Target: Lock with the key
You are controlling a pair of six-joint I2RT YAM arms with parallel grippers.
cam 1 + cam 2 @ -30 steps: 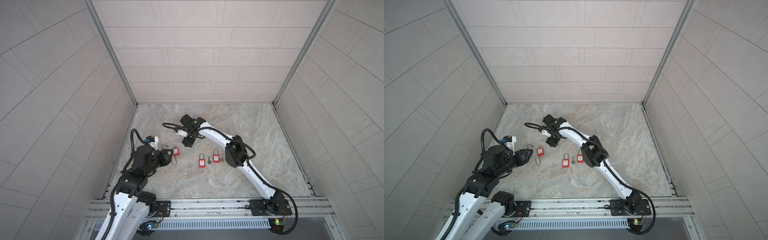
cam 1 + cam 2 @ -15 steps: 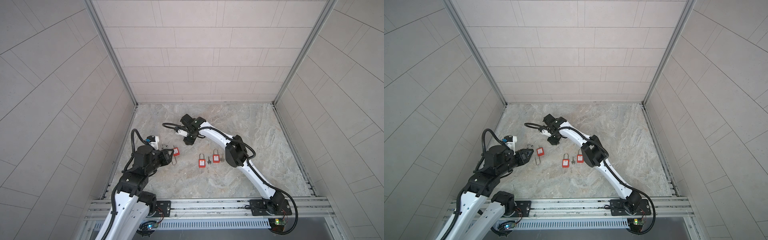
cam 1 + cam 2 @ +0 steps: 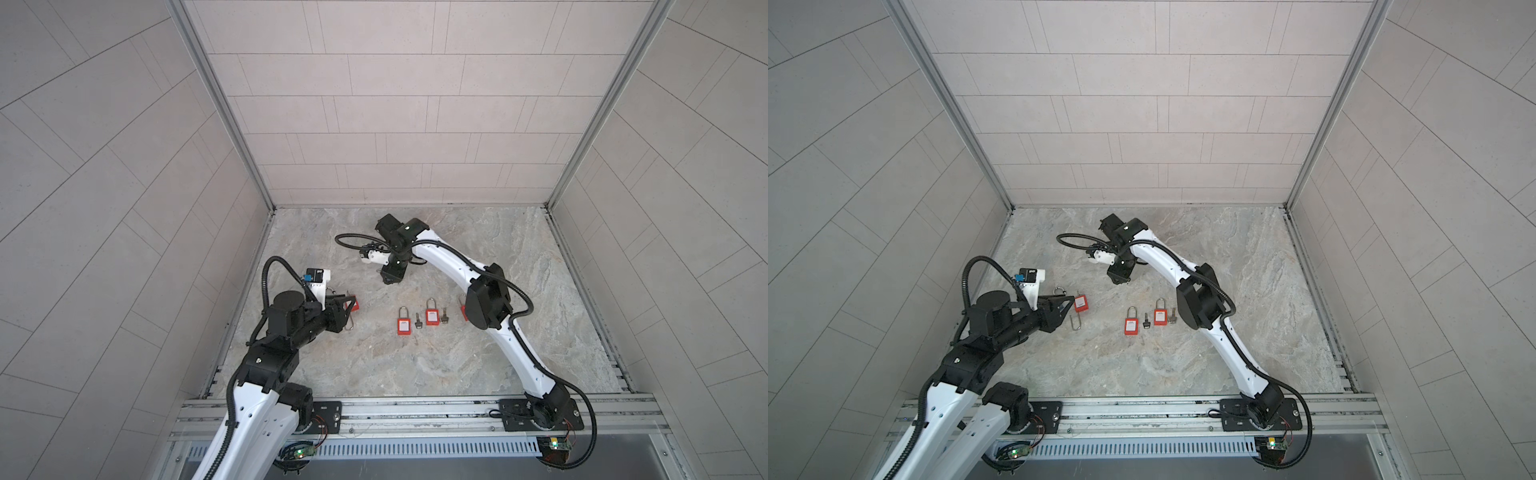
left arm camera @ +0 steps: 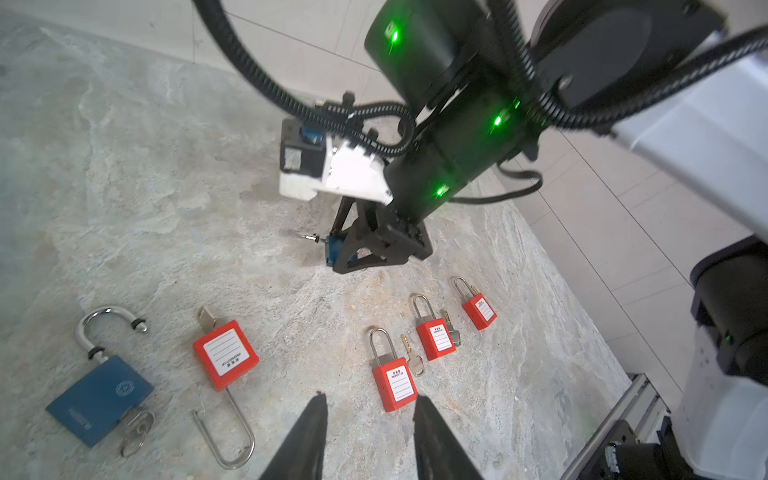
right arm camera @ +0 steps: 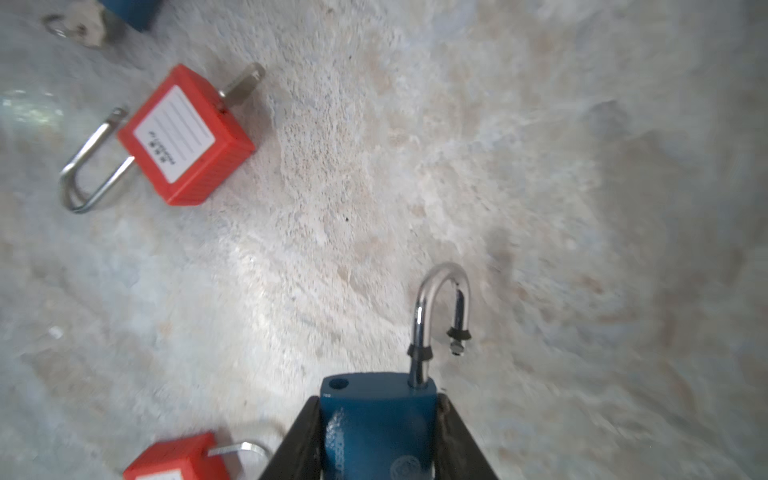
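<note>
Right wrist view: the right gripper (image 5: 378, 398) was seen clamped on the body of a blue lock (image 5: 376, 432), with a jaw pressed to each side. Its shackle (image 5: 440, 316) was swung open, one leg free of the body. No key could be made out in it. In both top views this lock was held low over the table (image 3: 415, 374), toward the back. The left gripper (image 4: 370, 400) was shown partly open and empty, near a long-shackled red lock (image 4: 225, 353) that lay open with a key (image 4: 205, 316) in it. Beside that, a second blue lock (image 4: 99, 399) lay open with a ringed key (image 4: 135, 430). A row of red locks (image 4: 436, 338) lay mid-table.
</note>
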